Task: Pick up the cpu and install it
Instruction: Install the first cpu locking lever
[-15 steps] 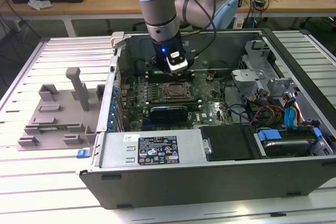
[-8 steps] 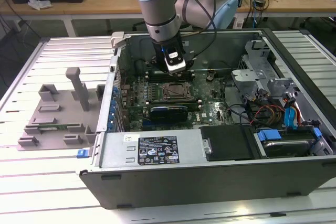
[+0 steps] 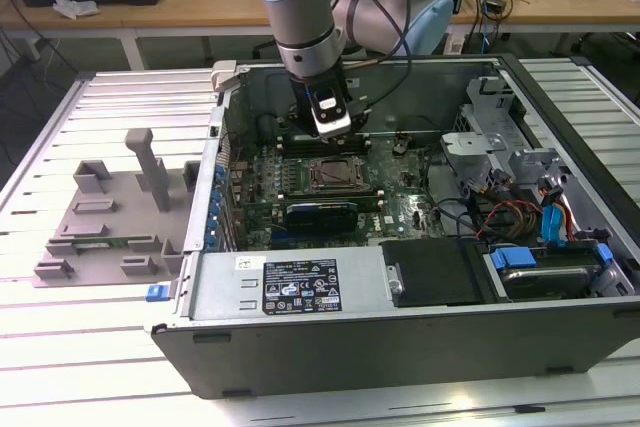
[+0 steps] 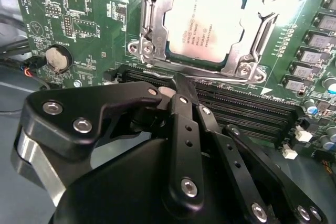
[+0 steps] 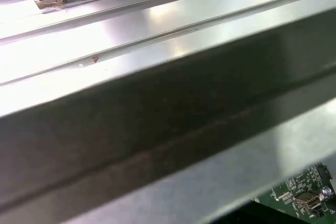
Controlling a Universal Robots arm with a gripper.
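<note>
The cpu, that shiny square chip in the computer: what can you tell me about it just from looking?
The cpu is a flat square chip with a pale silver-grey metal top bearing faint print. It lies flat in the metal-framed socket on the green motherboard, inside the open computer case. The frame borders its sides. The gripper hangs just beside the socket, its black fingers drawn together, not touching the chip. In the exterior view the socket sits below the arm's tool.

Bright overhead light; glare on metal rails; wrist close-ups perhaps slightly soft.
</note>
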